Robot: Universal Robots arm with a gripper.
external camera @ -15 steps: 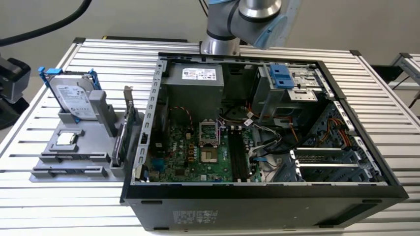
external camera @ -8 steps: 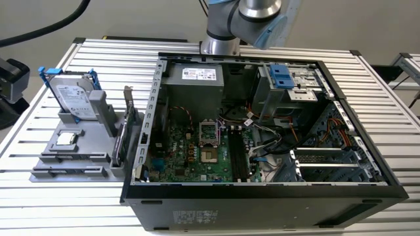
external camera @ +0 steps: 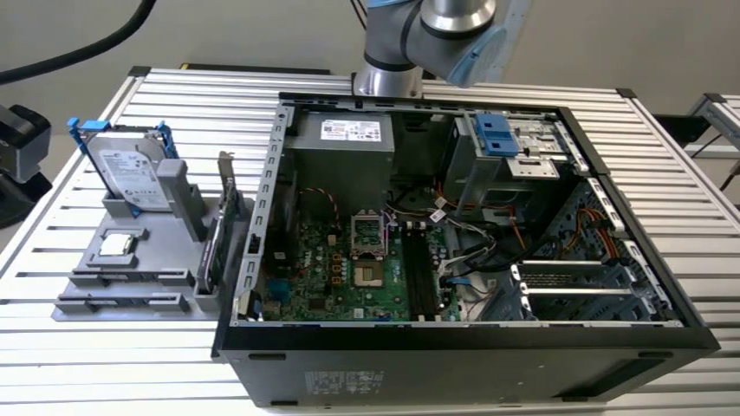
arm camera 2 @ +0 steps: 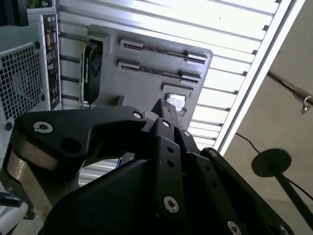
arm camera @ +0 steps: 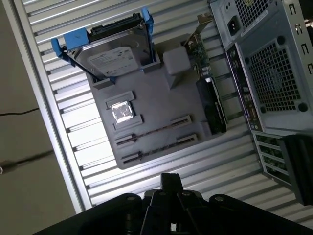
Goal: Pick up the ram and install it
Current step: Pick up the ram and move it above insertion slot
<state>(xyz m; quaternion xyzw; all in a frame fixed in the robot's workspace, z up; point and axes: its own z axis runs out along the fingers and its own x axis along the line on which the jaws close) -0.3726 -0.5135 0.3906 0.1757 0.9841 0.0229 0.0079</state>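
Now | tool [arm camera: 170, 182] off holder tray [arm camera: 156, 105], state cannot tell | hard drive [arm camera: 110, 54], card [arm camera: 204, 61], case [arm camera: 274, 58] nearby

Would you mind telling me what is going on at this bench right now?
A robot arm reaches over a slatted table that bears an open computer case. In the first wrist view its gripper hangs above the grey parts holder, with nothing seen in it. What looks like the ram stands on edge in the holder's slots, near the hard drive, so it is not yet picked up.
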